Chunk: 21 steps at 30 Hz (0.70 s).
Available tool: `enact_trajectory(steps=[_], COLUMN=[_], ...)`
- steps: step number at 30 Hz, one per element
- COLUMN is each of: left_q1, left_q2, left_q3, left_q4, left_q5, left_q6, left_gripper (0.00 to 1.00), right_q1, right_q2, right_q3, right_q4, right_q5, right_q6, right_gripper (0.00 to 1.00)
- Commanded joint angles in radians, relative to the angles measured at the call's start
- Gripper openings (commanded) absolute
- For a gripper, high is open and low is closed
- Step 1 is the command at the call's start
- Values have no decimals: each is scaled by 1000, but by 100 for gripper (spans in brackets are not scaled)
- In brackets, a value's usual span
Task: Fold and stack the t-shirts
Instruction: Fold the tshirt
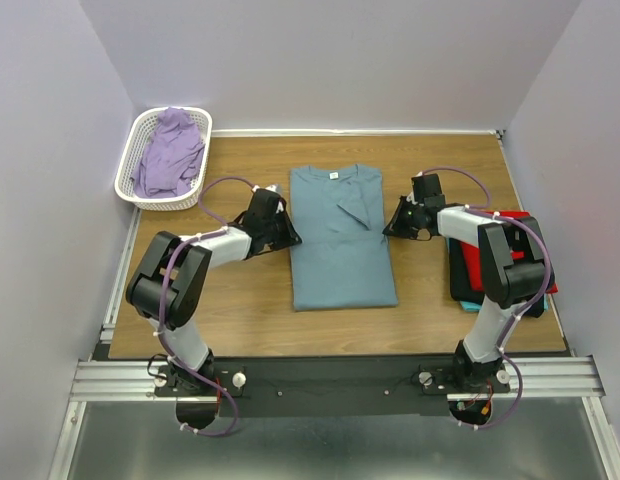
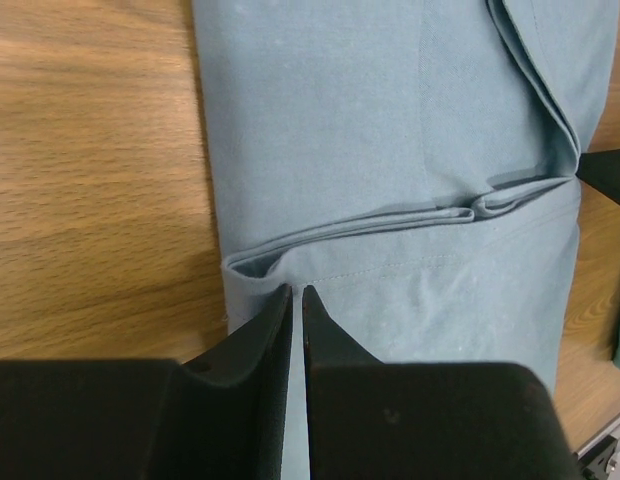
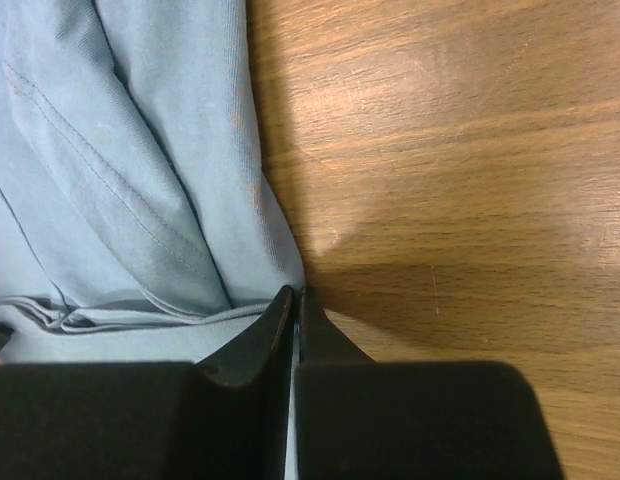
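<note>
The dusty blue-grey t-shirt lies flat mid-table, sides folded in to a long rectangle, white neck label at the far end. My left gripper is shut on its left edge at a fold, also in the left wrist view on the cloth. My right gripper is shut on its right edge, also in the right wrist view on the cloth. A red t-shirt lies folded on the stack at the right, with a turquoise one showing beneath it.
A white lattice basket stands at the far left corner with a purple cloth in it. The stack at the right also holds a dark layer. Bare wood table lies around the shirt.
</note>
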Motion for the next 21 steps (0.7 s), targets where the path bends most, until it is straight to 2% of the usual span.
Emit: enact_trajectory(steps=[1, 9, 13, 21], left_q1=[16, 24, 31, 56], left_q2=[-42, -18, 9, 35], left_q3=[18, 16, -5, -37], left_q4=[-34, -43, -34, -5], left_q5=[-58, -94, -112, -81], left_q6=[26, 23, 3, 6], left_gripper=[15, 15, 10, 8], right_q1=[-5, -5, -6, -9], right_q2=[-12, -2, -2, 5], right_q3=[-24, -26, -29, -43], right_q4=[-33, -37, -42, -45], right_q5=[60, 79, 94, 108], right_q6=[-6, -3, -1, 8], right_gripper=[7, 3, 1, 0])
